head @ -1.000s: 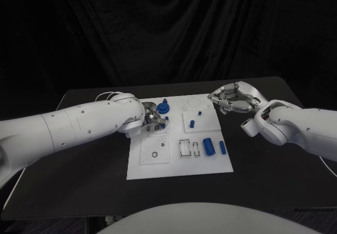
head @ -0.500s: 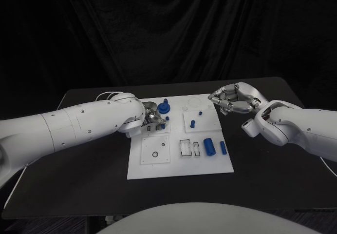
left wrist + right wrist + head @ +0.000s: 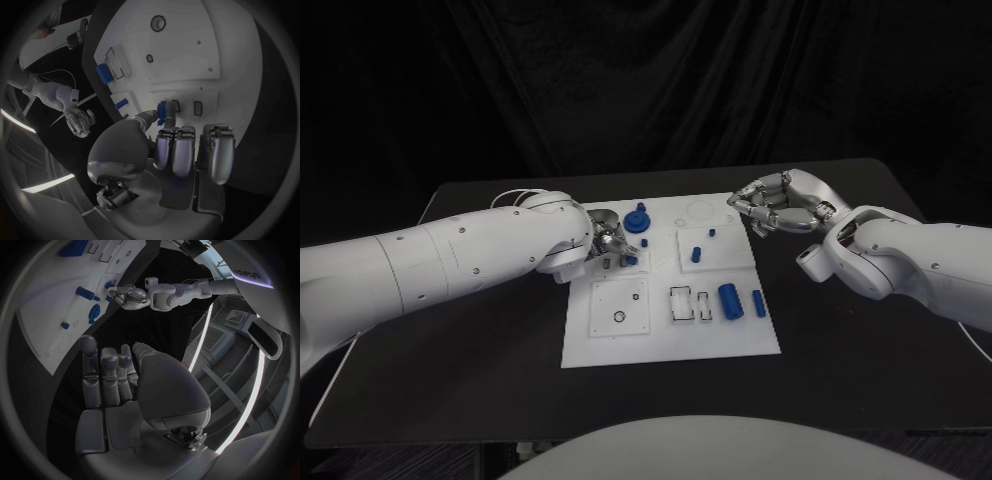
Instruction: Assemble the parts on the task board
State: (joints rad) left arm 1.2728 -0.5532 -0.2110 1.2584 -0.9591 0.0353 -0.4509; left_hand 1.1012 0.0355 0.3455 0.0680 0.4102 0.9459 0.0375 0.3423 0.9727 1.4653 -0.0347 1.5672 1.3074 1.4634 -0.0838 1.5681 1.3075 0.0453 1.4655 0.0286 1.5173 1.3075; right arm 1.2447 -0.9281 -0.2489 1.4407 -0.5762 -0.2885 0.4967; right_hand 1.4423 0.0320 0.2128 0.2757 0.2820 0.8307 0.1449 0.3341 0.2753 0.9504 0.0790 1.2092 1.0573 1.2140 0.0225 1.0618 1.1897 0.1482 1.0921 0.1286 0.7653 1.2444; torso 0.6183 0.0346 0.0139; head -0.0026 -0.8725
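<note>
The white task board [image 3: 661,335] lies in the middle of the black table. My left hand [image 3: 607,247] hovers over the board's far left part and pinches a small blue part [image 3: 629,260] between thumb and finger. The left wrist view shows that pinched blue part [image 3: 162,113] just above the task board [image 3: 187,55], near two small rectangular slots. My right hand [image 3: 783,205] hangs over the table beside the board's far right corner, loosely cupped and holding nothing. In the right wrist view the right hand [image 3: 122,385] has nothing in its fingers.
Other blue parts sit on the board: a low stepped disc [image 3: 638,219], a small peg [image 3: 711,232], a thick cylinder [image 3: 728,297] and a thin pin [image 3: 759,303]. A square plate with a ring [image 3: 617,308] lies at the near left. Bare table surrounds the board.
My left hand has shifted very slightly with the blue part still pinched. The right hand has stayed where it was.
</note>
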